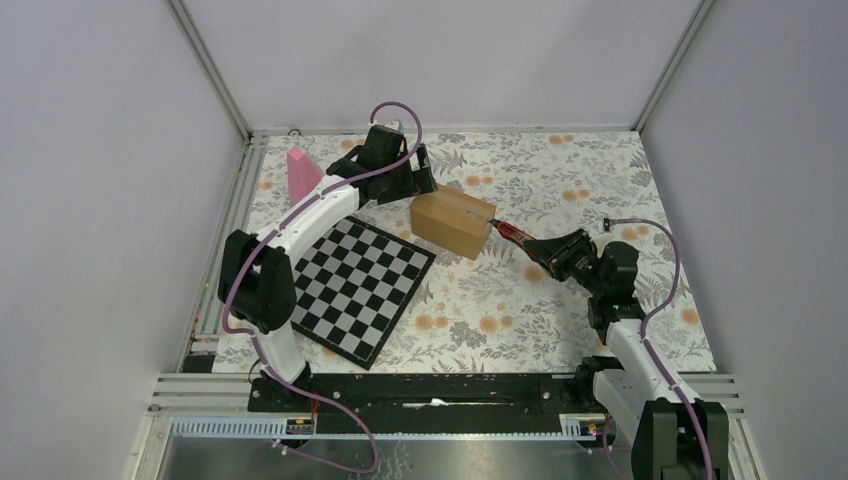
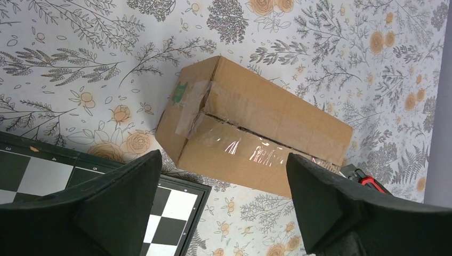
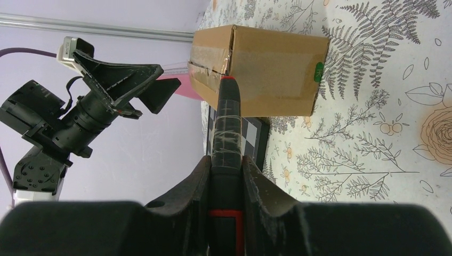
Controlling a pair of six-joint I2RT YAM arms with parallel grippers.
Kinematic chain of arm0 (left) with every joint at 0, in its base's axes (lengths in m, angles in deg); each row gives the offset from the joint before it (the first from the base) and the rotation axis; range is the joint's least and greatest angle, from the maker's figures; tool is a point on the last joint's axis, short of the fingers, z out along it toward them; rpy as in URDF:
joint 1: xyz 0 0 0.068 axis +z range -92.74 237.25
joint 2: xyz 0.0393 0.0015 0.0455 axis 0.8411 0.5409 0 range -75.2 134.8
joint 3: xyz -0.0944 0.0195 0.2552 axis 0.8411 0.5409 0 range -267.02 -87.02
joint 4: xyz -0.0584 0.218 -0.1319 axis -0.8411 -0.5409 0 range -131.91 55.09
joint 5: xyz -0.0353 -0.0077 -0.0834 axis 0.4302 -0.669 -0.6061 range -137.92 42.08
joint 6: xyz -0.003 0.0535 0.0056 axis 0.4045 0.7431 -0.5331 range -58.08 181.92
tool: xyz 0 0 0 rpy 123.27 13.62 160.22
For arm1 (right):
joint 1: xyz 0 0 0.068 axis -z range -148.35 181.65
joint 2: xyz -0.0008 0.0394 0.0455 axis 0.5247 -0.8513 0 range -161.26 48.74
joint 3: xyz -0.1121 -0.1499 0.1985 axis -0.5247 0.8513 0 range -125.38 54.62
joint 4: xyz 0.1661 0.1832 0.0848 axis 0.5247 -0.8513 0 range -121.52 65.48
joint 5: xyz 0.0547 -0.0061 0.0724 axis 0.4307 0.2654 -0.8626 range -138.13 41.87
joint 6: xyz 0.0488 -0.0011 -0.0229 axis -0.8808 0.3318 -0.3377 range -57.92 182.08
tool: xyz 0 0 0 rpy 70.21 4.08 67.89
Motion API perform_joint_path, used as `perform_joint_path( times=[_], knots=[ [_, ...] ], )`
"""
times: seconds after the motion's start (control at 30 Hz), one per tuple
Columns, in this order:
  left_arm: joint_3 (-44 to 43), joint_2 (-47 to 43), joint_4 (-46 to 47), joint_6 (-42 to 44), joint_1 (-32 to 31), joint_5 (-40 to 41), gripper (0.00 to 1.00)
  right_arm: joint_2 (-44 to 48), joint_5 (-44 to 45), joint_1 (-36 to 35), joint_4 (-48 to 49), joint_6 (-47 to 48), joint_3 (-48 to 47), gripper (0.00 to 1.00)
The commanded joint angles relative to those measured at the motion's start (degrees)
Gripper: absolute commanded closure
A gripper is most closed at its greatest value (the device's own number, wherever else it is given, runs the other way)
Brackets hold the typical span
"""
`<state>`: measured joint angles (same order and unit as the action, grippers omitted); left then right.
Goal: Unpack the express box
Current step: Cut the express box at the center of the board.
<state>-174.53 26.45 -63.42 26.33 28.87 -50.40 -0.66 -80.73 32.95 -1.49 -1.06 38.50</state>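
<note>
Two robot arms at one flowery table (image 1: 560,300), small brown express box (image 1: 452,224) toward the far edge, just past the chessboard (image 1: 355,285) corner, left gripper (image 2: 222,160) wide open by the box, right gripper (image 3: 226,170) squeezing a red and black tool (image 3: 226,122), tip touching the box's taped end

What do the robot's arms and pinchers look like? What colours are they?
The left arm and right arm are white tubes with chunky black joints. A purple cable loops along each. The left gripper and right gripper are black, with pointy wedge fingers.
</note>
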Motion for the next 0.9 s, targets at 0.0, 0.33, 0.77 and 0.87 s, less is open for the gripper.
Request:
perform_joint_path(
  times=[0.0, 0.33, 0.77, 0.87],
  knots=[
    [0.56, 0.52, 3.51, 0.20, 0.43, -1.16, 0.06, -0.85, -1.49, 0.19, 5.91, -1.28, 0.16, 1.00],
    [1.97, 1.44, 5.48, -1.13, 0.43, -2.87, 0.07, -2.10, -3.05, 0.19, 7.34, -1.69, 0.24, 1.00],
    [3.58, 2.84, 8.53, -4.15, 0.48, -5.92, 0.08, -6.13, -8.34, 0.19, 6.40, -0.24, -1.85, 1.00],
    [3.79, 3.10, 8.93, -4.77, 0.43, -6.42, 0.09, -7.64, -10.18, 0.19, 7.22, -0.30, -2.35, 1.00]
  ],
)
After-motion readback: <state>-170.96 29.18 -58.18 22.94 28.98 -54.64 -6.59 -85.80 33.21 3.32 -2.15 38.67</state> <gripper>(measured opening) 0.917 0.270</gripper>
